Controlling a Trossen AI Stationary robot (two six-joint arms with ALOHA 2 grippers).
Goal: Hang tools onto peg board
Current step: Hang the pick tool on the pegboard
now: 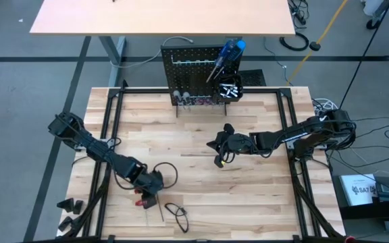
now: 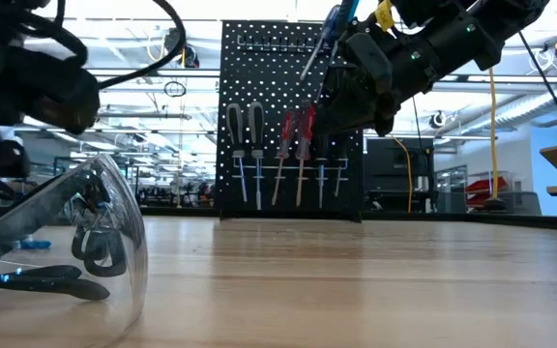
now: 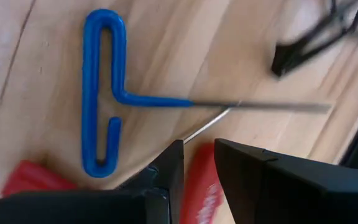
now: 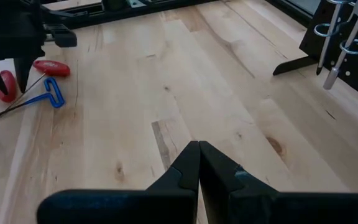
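Blue T-handle key (image 3: 104, 93) is lying flat, light and stiff.
Left gripper (image 3: 197, 158) is hovering released; right gripper (image 4: 199, 163) is waiting clenched, empty.

Wood, metal and plastic on show

Worktop (image 4: 166, 74): pale grained wood, smooth; peg board (image 2: 259, 106): matt black perforated metal; T-handle key (image 3: 104, 93): glossy blue plastic coating over a bare metal shaft.

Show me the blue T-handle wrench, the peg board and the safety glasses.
blue T-handle wrench (image 3: 97, 93): left wrist view, on its looped blue handle.
peg board (image 2: 259, 77): low view, bare perforated panel.
safety glasses (image 2: 114, 242): low view, clear lens.
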